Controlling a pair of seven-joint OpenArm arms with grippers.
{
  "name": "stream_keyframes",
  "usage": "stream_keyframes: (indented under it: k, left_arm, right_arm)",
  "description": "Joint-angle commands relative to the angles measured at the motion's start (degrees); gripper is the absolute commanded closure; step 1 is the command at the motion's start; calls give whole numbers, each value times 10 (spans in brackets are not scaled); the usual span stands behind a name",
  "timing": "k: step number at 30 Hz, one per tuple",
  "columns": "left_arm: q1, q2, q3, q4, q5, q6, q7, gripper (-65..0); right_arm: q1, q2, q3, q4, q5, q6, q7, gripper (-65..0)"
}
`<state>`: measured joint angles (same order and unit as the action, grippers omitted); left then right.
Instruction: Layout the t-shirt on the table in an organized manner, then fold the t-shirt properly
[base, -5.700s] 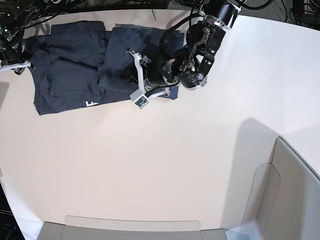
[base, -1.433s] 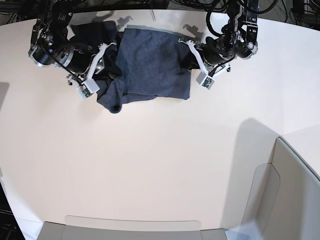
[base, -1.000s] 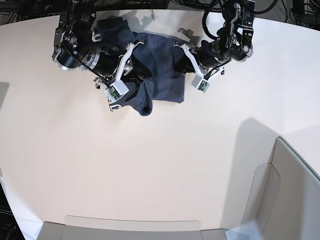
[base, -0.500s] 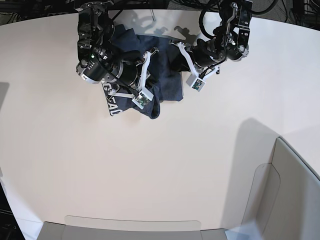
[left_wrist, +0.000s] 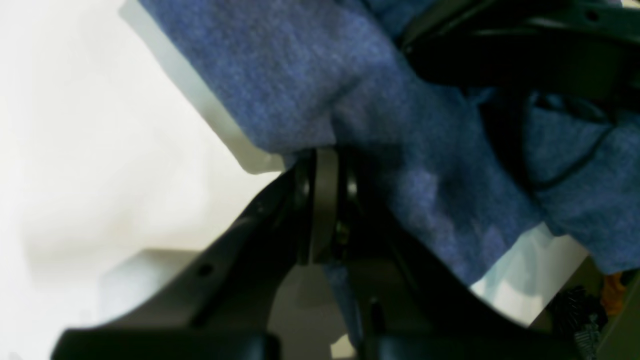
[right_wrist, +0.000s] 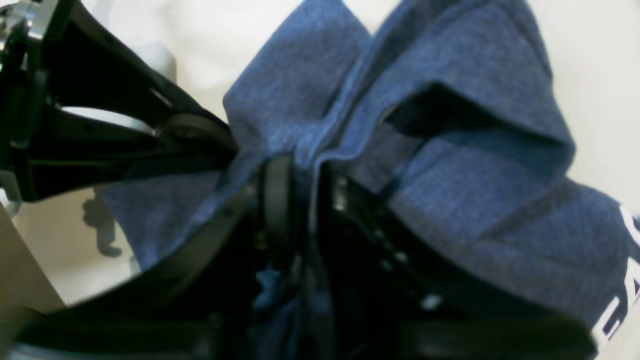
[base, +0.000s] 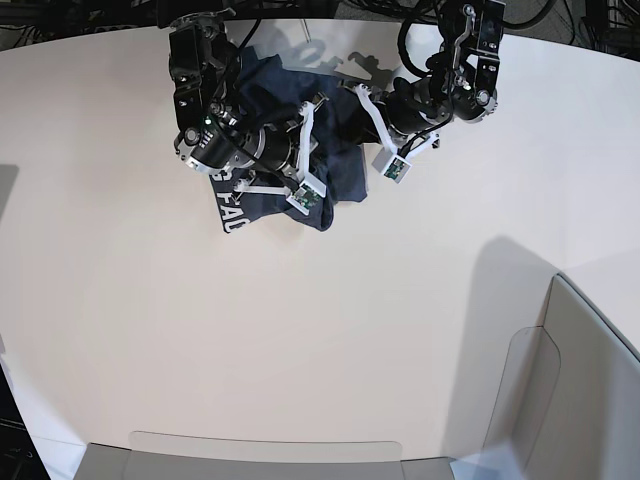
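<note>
Left gripper (left_wrist: 325, 210): clamped tight on a fold of the t-shirt (left_wrist: 390, 130); in the left wrist view the two dark fingers meet at mid-frame with blue cloth pinched between them and draped over the upper right of the frame.
Left gripper in base view (base: 352, 120): upper middle of the frame, right of the cloth bundle, at the cloth's right edge.
Right gripper (right_wrist: 300, 200): fingers closed on a bunched ridge of the t-shirt (right_wrist: 450, 165) at mid-frame of the right wrist view; a narrow slit between the pads is filled with cloth, so the fabric is pinched.
Right gripper in base view (base: 300, 150): upper middle, left of the other arm, reaching over the bundle.
Grippers to each other: near one another, both over the same heap of cloth.
T-shirt position (base: 335, 180): crumpled in a dark heap at the upper middle of the base view, resting on the table (base: 300, 350) and partly lifted by both arms.
T-shirt shape: bunched with deep folds, not flat; a loose lobe hangs at the heap's lower edge.
Lettering (base: 233, 209): white block letters at the heap's lower left; also at the lower right edge of the right wrist view.
Table: pale, bare across the lower frame.
Panels (base: 560, 380): grey translucent, lower right and bottom edge.
</note>
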<state>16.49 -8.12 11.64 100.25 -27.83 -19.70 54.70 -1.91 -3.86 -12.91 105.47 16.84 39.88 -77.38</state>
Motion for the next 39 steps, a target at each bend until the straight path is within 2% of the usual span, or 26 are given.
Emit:
stream_keyframes:
  k: [1,4,16,18,22,25,28,34,37,39]
  left_arm:
    - [11,-2,2,-10,34,7,56,-1]
    - [10,-2,1,-10,34,7,56,-1]
    - [10,-2,-1,18,32,7,42,-1]
    - [10,-2,-1,28,32,7,37,-1]
    - [10,-2,-3,61,32,7,36,-1]
    - [10,3,-27,100,32,7,36,-1]
    - [9,13,-59,130,32,4,35,-1]
    - [2,40,-81,172,30,2,35,-1]
    - [2,61,-72,180,29,1,36,-1]
    - [1,63,-42,180,29,1,36,-1]
  right_arm:
    - [12,-6,-2,11,12,1,0,-161]
    - [20,-6,-3,11,22,1,0,-191]
    - [67,-1,5,12,153,1,1,-193]
    - [69,-1,21,12,170,1,1,-192]
    - [67,0,95,12,202,1,1,-191]
    - [64,8,172,12,217,1,1,-190]
    - [55,20,213,11,220,1,1,-190]
    - [31,31,219,2,215,1,1,-188]
    - [27,31,221,-17,215,1,1,-145]
    - [27,31,223,-34,215,1,1,-64]
